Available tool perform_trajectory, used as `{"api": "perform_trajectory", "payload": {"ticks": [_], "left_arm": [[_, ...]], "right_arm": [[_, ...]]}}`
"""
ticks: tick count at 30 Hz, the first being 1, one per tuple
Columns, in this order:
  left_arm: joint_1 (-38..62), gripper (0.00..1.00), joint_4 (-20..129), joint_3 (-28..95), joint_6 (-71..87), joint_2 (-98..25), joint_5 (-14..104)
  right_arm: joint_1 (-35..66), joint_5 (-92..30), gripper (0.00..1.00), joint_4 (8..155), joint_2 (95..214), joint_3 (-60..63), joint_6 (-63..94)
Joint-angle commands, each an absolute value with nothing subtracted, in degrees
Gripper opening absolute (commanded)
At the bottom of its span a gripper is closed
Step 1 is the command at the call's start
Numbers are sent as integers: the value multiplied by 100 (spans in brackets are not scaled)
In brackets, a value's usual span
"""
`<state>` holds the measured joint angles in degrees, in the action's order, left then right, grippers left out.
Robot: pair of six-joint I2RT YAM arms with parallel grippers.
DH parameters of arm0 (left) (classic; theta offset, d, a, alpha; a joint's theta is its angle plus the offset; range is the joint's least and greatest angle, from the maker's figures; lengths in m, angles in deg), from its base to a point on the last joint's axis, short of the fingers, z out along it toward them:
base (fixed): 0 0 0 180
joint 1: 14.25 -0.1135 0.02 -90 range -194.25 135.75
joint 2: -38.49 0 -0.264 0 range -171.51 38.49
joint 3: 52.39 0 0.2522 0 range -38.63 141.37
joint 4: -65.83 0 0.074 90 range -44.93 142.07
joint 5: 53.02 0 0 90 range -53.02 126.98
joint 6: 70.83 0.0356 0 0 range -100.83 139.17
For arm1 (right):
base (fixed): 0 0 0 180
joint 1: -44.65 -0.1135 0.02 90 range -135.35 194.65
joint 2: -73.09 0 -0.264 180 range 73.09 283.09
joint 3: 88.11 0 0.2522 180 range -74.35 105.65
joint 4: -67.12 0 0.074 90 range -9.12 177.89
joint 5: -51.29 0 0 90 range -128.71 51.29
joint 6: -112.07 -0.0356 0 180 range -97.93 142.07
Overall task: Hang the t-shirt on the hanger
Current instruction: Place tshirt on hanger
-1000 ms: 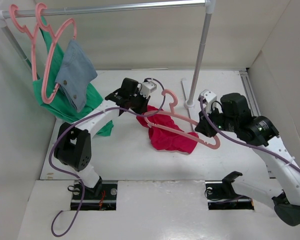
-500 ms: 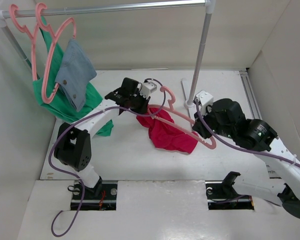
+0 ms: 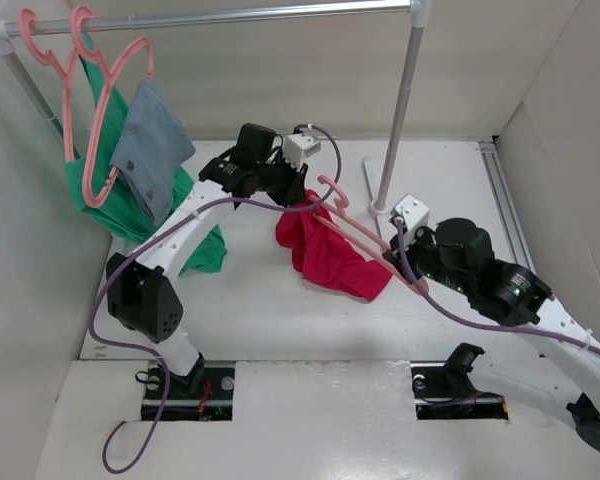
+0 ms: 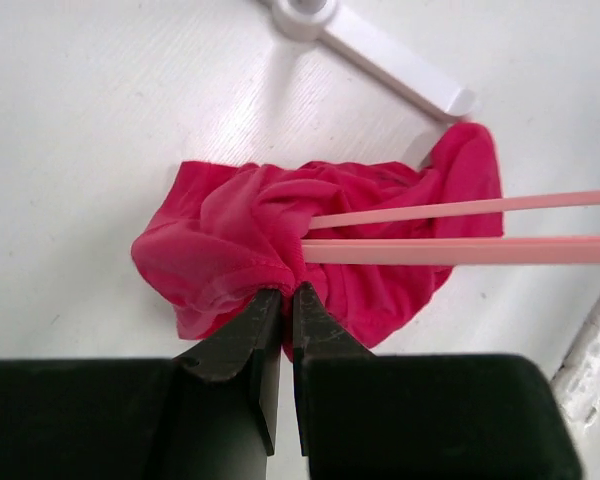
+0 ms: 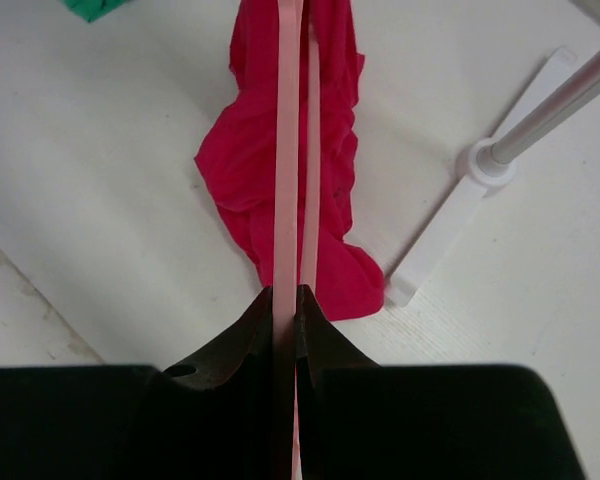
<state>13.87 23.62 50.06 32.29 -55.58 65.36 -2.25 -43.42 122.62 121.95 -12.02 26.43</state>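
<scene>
- t-shirt [image 3: 325,258] first: crimson-pink, bunched and stretched out along the hanger [image 3: 365,240], mid-table, just left of the rack post [image 3: 405,90].
- No print shows on the cloth, only folds.
- Left gripper [image 3: 302,200] has its fingers pinched together on a gathered fold at the shirt's far-left end, and the left wrist view shows the tips [image 4: 287,290] biting right into the fabric [image 4: 240,230].
- Right gripper [image 3: 408,268] is clamped on the hanger's near-right end, with the thin pink bar [image 5: 287,150] running straight out between its tips [image 5: 285,292] and over the cloth [image 5: 250,150].
- Both hanger bars [image 4: 460,250] disappear into the folds beside the left fingertips.
- Edges now: the rack's white foot [image 5: 450,220] lies just beside the shirt's right end, and the post rises close behind the hanger's hook.
- Bare table [image 3: 240,310] lies open to the left and near side of the shirt.
- Far left, the green garment [image 3: 130,205] and denim garment [image 3: 150,150] hang well apart from the action.
- Against a second ago, the left arm has lifted and swung further away, drawing the shirt longer, while the right gripper has stayed at about the same height.
</scene>
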Motion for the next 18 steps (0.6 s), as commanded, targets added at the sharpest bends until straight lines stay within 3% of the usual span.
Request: {"api": "perform_trajectory", "payload": {"ticks": [1, 12, 18], "left_arm": [[1457, 0, 2044, 5646, 3445, -5450, 7046], [1651, 0, 1156, 7299, 4551, -5635, 7003], [1774, 0, 708, 7668, 4878, -5635, 7688]], "right_arm": [[96, -3626, 0, 10738, 11714, -1579, 3032], [1686, -726, 0, 9820, 11642, -2205, 3376], [2591, 365, 0, 9066, 11694, -2635, 3323]]}}
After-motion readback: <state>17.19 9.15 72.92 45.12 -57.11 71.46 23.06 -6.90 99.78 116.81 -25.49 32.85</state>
